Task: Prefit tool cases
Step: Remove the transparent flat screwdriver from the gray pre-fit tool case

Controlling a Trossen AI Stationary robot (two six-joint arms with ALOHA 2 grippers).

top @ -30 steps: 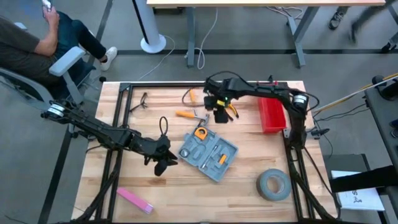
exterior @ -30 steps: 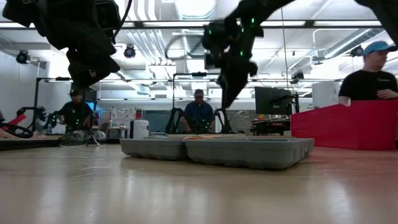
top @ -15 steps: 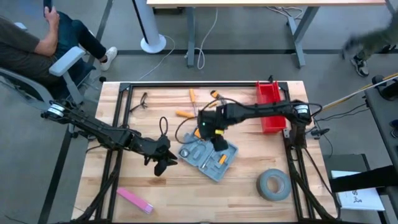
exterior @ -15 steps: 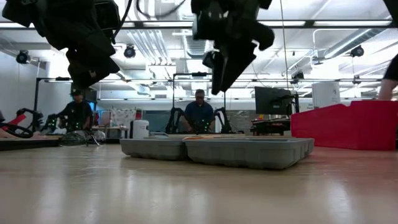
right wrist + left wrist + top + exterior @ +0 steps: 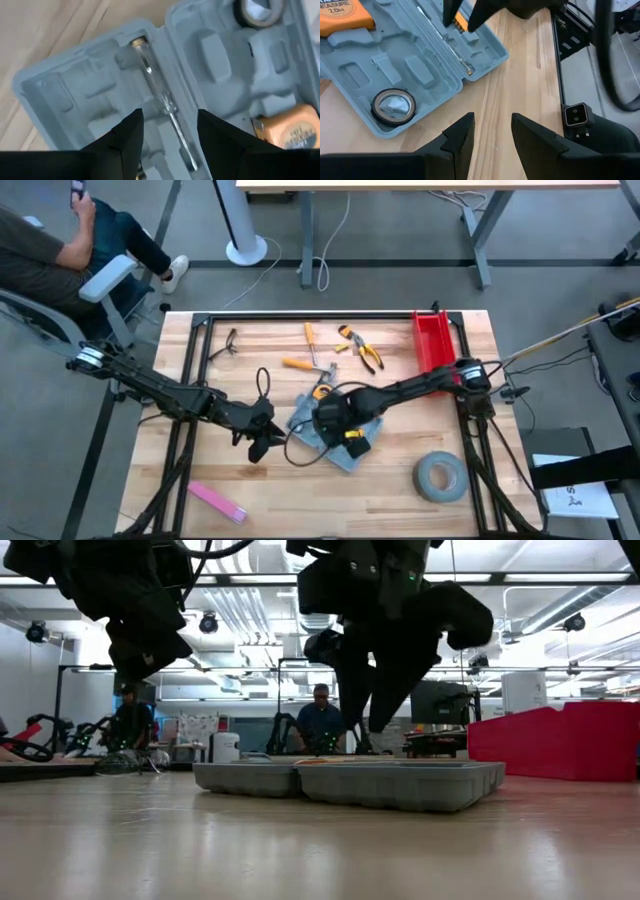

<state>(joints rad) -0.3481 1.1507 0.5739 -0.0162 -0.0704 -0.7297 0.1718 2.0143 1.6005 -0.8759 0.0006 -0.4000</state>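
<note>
On your wooden table [image 5: 200, 470] the right gripper [image 5: 165, 135], fingers parted and empty, hangs over the open tool case [image 5: 90, 95]; next, lower onto a recess while the left gripper [image 5: 492, 135], also parted and empty, waits to the case's left.

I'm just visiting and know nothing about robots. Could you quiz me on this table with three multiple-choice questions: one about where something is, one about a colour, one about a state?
1. Where does the right gripper hover?
A. Over the open tool case
B. Over the tape roll
C. Over the red bin

2. What colour is the flat bar near the table's front edge?
A. Green
B. Pink
C. White

3. How is the tool case lying?
A. Shut and latched
B. Standing on edge
C. Open, both halves flat

Answers: 1 A, the high view shows the right arm reaching over the case. 2 B, it shows pink on the wood. 3 C, the wrist views show its moulded recesses facing up.
</note>
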